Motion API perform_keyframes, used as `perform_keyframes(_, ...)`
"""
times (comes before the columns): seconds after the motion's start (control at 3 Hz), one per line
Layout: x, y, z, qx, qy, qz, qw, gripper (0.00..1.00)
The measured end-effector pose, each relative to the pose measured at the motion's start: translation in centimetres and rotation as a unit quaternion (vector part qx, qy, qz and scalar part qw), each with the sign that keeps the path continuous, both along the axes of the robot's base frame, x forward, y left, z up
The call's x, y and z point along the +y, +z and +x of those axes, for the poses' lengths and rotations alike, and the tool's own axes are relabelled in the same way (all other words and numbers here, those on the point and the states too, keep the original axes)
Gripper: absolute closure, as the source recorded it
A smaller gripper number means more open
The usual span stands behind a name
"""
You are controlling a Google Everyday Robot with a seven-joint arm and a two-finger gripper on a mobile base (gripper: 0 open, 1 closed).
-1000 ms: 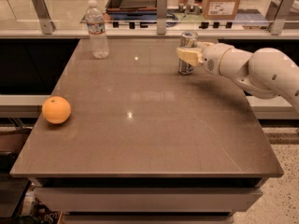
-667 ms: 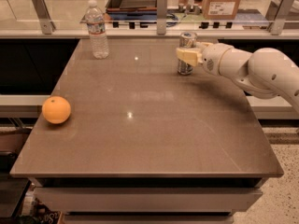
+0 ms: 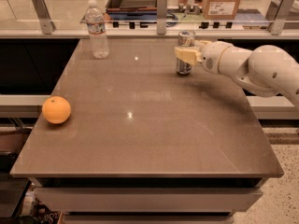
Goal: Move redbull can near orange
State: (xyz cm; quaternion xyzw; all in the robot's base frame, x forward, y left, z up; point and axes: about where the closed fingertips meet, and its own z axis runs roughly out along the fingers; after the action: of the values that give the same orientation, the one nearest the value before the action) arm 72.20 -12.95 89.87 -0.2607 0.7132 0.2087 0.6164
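The redbull can (image 3: 185,39) is a slim silver can standing upright at the back right of the brown table (image 3: 149,139). My gripper (image 3: 188,53) reaches in from the right on a white arm (image 3: 252,69). Its pale yellow fingers (image 3: 187,56) sit on either side of the can's middle, closed on it. The can's base is at the table surface. The orange (image 3: 56,109) lies near the table's left edge, far from the can and to its front left.
A clear plastic water bottle (image 3: 96,30) stands at the back left of the table. A glass barrier with metal posts (image 3: 161,7) runs along the far edge. A cardboard box (image 3: 223,1) and a tray lie behind it.
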Motion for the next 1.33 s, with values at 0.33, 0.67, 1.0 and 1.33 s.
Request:
perform_keyframes(0.33, 1.2, 1.4, -1.7, -0.005, 0.019, -0.003, 0.9998, 1.0)
perform_keyframes(0.67, 3.4, 2.3, -3.5, -0.013, 0.053, 0.002, 0.9985, 1.0)
perform_keyframes(1.0, 7.5, 3.3, -5.4, -0.015, 0.094, -0.006, 0.9955, 1.0)
perform_keyframes(1.33, 11.6, 3.9, -7.1, -0.006, 0.127, -0.014, 0.9918, 1.0)
